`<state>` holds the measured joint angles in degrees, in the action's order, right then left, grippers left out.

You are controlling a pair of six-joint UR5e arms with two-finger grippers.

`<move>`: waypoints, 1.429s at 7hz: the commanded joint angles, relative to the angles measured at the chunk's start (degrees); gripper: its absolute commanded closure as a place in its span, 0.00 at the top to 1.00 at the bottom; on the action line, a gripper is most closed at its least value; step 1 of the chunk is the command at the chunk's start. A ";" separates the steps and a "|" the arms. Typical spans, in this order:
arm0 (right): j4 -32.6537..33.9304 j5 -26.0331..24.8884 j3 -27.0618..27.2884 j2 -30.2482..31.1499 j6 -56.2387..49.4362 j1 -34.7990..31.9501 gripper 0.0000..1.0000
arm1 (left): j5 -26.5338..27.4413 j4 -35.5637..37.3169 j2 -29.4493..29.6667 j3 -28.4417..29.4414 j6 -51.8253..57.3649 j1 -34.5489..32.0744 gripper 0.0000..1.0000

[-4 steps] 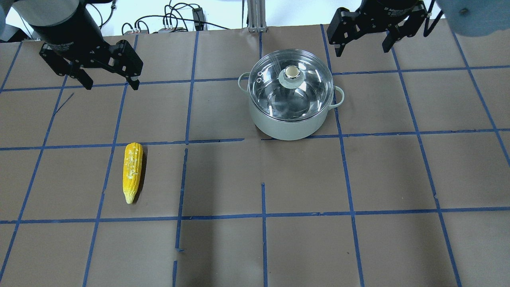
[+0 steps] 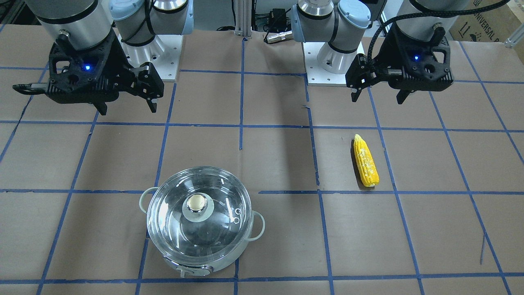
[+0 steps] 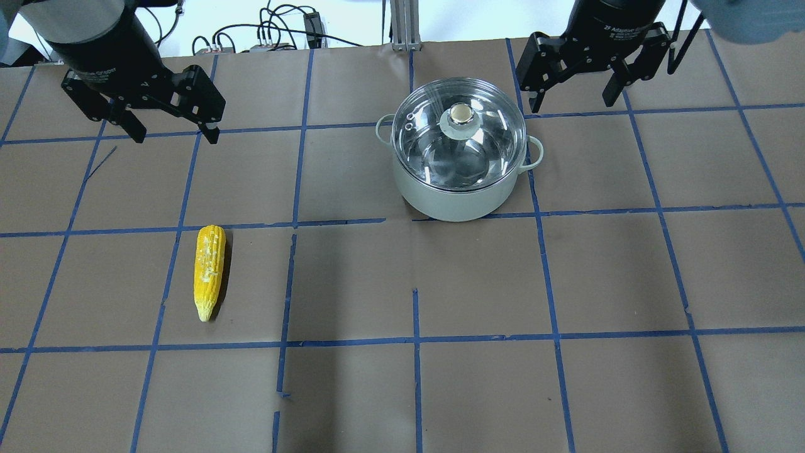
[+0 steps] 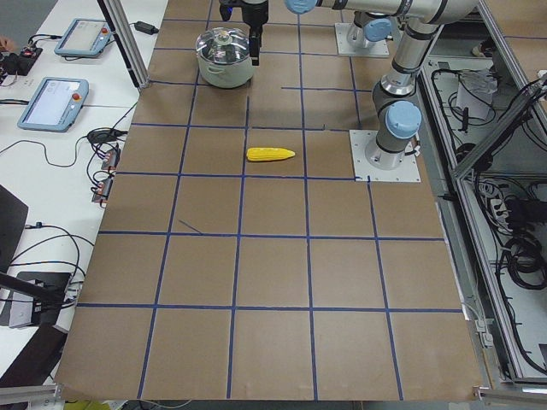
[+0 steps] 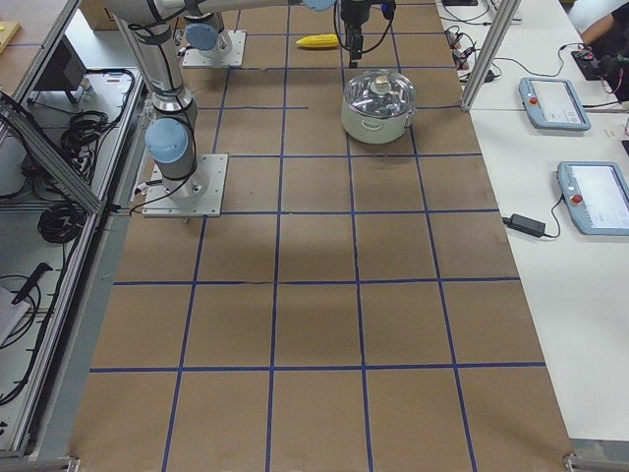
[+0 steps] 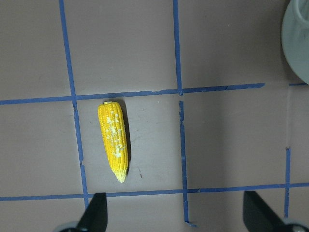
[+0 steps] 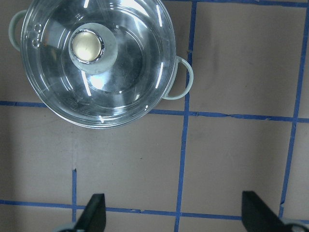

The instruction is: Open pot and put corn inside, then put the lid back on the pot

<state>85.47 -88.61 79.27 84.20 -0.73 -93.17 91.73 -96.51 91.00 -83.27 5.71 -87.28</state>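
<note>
The shiny pot (image 3: 458,200) stands at the back right of centre with the clear glass lid (image 3: 481,141) on it, pale knob (image 3: 461,113) at its centre. The yellow corn (image 3: 209,270) lies flat at the front left, tip towards the robot. My left gripper (image 3: 176,134) is open and empty, in the air behind the corn; its wrist view shows the corn (image 6: 114,140) ahead of the fingers. My right gripper (image 3: 572,104) is open and empty, behind and to the right of the pot; its wrist view shows the lid (image 7: 130,63) to the upper left.
The table (image 3: 478,283) is covered in brown paper with a blue tape grid. Cables (image 3: 277,31) lie beyond its back edge. Side benches hold teach pendants (image 5: 555,102). The arm bases (image 2: 327,61) stand on the robot's side.
My right gripper has shifted a little forward over the table, nearer the pot's right side. The left gripper, corn, pot and lid have hardly moved.
</note>
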 commanded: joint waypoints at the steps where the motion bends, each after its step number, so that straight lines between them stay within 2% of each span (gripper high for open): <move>1: -0.22 -0.34 -0.08 -0.52 0.12 -0.09 0.99 | -0.06 0.00 -0.03 -0.05 0.00 0.00 1.00; 3: -0.05 -0.25 -0.52 -0.88 0.12 -0.09 0.99 | -0.06 0.00 -0.03 -0.05 0.00 -0.09 1.00; 4: 0.39 0.27 -2.17 -3.23 0.81 -0.17 0.99 | -0.06 0.00 -0.12 -0.14 0.00 -0.09 1.00; 7: 0.65 0.02 -14.55 -15.16 2.30 -4.72 0.99 | -0.06 0.00 -0.12 -0.14 0.00 -0.09 1.00; 8: 1.18 -0.16 -15.98 -18.08 4.84 -6.31 0.99 | 0.02 0.00 -0.12 -0.23 0.00 -0.09 1.00; 10: 7.75 -0.25 -15.99 -22.31 6.97 -7.64 0.98 | -0.06 0.00 -0.12 -0.23 0.00 -0.09 1.00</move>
<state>89.75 -88.83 63.60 64.64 5.19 -99.94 91.69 -96.50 90.88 -83.47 5.71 -87.36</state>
